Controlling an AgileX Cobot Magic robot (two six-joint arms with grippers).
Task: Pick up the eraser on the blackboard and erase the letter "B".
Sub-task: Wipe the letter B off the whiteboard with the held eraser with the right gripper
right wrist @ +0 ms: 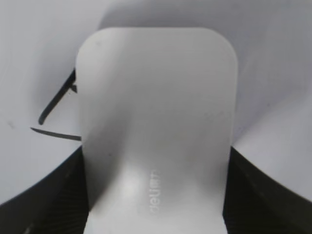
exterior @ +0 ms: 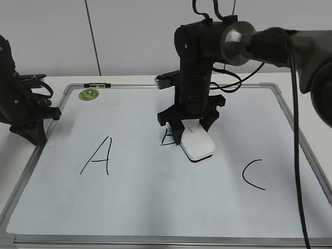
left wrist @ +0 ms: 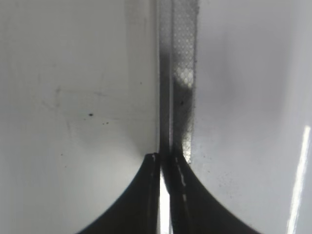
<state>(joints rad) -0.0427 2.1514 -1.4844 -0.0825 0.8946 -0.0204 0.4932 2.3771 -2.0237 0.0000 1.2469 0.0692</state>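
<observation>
Now the right gripper (exterior: 190, 128) is clamped on the eraser (exterior: 197, 144), flat on the blackboard (exterior: 155, 207) — covering most of the letter "B" (exterior: 167, 137); the left gripper (exterior: 32, 130) — fingers together — rests off the board's edge.

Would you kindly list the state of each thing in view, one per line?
Eraser: flat on the board, clamped between the right gripper's fingers, partly covering the B.
B: partly hidden, strokes left of the eraser not wiped.
A: intact.
C: intact.
Magnet: stuck near the board's top left corner.
Right gripper: shut on the eraser.
Left gripper: shut, empty, at the board's left edge.
</observation>
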